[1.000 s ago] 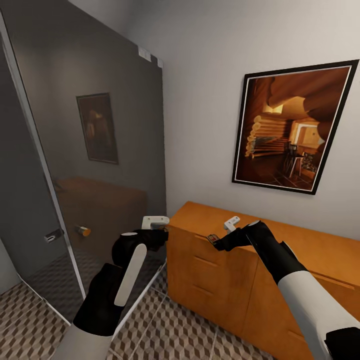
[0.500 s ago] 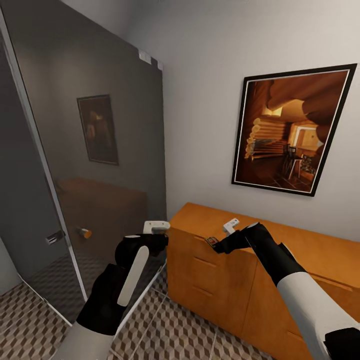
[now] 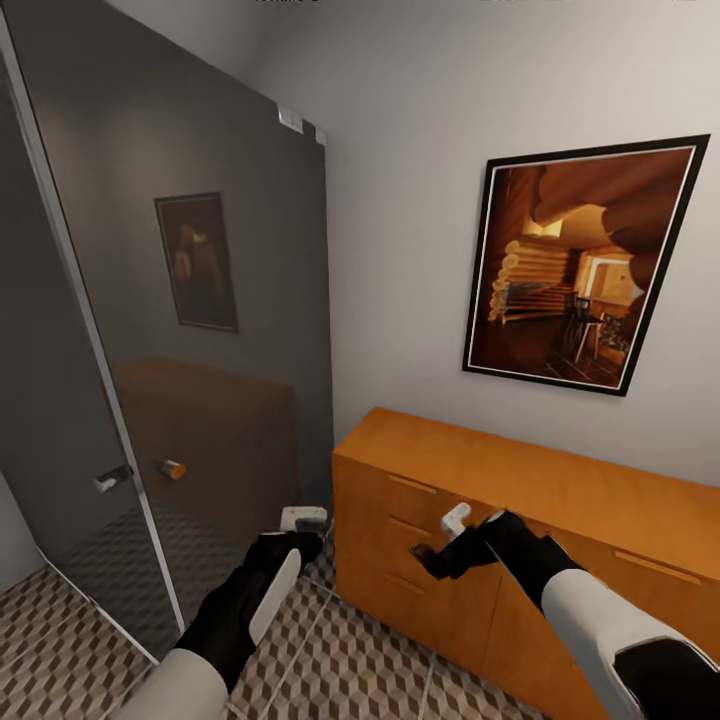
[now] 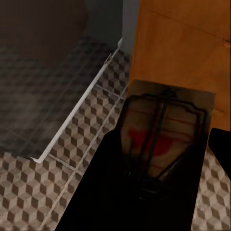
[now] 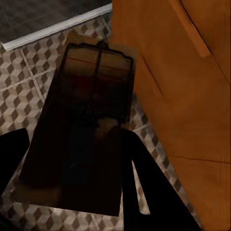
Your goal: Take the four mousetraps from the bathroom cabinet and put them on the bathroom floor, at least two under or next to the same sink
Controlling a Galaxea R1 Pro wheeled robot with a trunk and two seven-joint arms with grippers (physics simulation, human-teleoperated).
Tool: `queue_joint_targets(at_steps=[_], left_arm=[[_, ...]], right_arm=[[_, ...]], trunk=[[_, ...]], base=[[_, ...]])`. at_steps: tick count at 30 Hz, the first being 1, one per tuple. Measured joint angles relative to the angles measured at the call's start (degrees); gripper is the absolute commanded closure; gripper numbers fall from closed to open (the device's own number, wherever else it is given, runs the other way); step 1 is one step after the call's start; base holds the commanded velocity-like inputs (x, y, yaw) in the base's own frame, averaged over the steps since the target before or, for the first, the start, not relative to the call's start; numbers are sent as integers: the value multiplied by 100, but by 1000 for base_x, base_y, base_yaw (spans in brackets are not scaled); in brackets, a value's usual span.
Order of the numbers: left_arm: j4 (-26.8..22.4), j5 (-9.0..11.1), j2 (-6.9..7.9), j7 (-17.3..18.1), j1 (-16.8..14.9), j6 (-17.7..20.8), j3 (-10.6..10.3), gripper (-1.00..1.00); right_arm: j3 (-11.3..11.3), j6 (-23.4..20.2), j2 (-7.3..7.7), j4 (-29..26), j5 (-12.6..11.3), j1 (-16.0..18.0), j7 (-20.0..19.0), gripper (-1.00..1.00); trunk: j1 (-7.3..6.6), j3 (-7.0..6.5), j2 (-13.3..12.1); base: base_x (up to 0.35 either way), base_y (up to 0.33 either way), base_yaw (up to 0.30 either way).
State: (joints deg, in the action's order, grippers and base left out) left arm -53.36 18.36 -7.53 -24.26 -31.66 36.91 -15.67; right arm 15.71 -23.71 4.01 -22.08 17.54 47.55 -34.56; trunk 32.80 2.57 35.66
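Note:
My left gripper (image 3: 303, 532) hangs low beside the left end of the orange-brown cabinet (image 3: 520, 470), shut on a mousetrap (image 4: 161, 137), a flat brown board with a wire frame and a red mark. My right gripper (image 3: 428, 555) is in front of the cabinet's drawer fronts, shut on a second mousetrap (image 5: 94, 91), which is dark and flat. Both traps hang above the cube-patterned bathroom floor (image 3: 380, 670). The bathroom sink is out of view.
A tall grey glass shower door (image 3: 180, 330) with a white floor sill (image 4: 77, 115) stands to the left, close to my left arm. A framed picture (image 3: 580, 265) hangs on the wall above the cabinet. Open tiled floor lies between the shower and the cabinet.
Both arms have dropped from the height of the cabinet top to low in front of it, each still holding its mousetrap. The view has shifted slightly.

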Motion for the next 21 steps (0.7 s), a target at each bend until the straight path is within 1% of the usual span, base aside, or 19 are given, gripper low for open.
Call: queue_joint_targets(at_steps=[1,2,3,6,7,8,9,11,12,14,15,16,18,19,21], left_arm=[[65,1,29,16,26,-58,0,100],[153,1,92,66,88,-139,1,100],[212,1,166,144,165,-208,1,100],[337,-5,454,457,451,-472,2,100],[402,-7,566,566,559,-608,3,100],[485,-7,677,663,669,-775,4,100],[539,-2,734,709,725,-872,4,100],[822,1,898,863,907,-1291,22,100],[1022,3,950,925,978,-1524,25,100],[1592,1,1002,1029,1063,-2034,34,100],[1947,4,1010,1074,1084,-2327,36,100],[2145,5,1008,1095,1090,-2492,35,100],[2845,20,1000,1195,1108,-3181,37,100],[3258,16,999,1275,1116,-3594,37,100],[3674,-4,1016,1378,1119,-3909,36,100]], right_arm=[[-12,112,-2,140,-71,2,65,100],[-34,358,-1,420,-236,2,194,100],[-50,651,3,730,-449,2,335,100],[-63,1663,20,1822,-1129,-2,905,100],[-80,2004,25,2129,-1329,-9,1155,100],[-104,2286,35,2312,-1507,-34,1396,100],[-119,2390,40,2379,-1592,-60,1508,100],[-138,2629,61,2529,-1876,-264,1837,100],[-150,2698,74,2566,-2005,-376,1932,100],[-165,2776,100,2604,-2213,-579,2038,100],[-168,2801,107,2612,-2278,-677,2066,100],[-173,2811,109,2613,-2304,-724,2077,100],[-173,2833,115,2621,-2360,-860,2099,100],[-172,2841,117,2625,-2379,-935,2106,100],[-172,2846,115,2629,-2394,-1047,2126,100]], trunk=[[-22,-19,-39],[-44,-36,-80],[-66,-54,-120],[-132,-107,-240],[-154,-125,-281],[-176,-143,-321],[-198,-160,-360],[-242,-191,-437],[-264,-208,-476],[-308,-241,-554],[-330,-259,-595],[-352,-278,-635],[-396,-313,-715],[-418,-330,-755],[-461,-368,-835]], base=[[0,0,0],[0,0,0],[0,0,0],[0,0,0],[0,0,0],[0,0,0],[0,0,0],[0,0,0],[0,0,0],[0,0,0],[0,0,0],[0,0,0],[0,0,0],[0,0,0],[0,0,0]])
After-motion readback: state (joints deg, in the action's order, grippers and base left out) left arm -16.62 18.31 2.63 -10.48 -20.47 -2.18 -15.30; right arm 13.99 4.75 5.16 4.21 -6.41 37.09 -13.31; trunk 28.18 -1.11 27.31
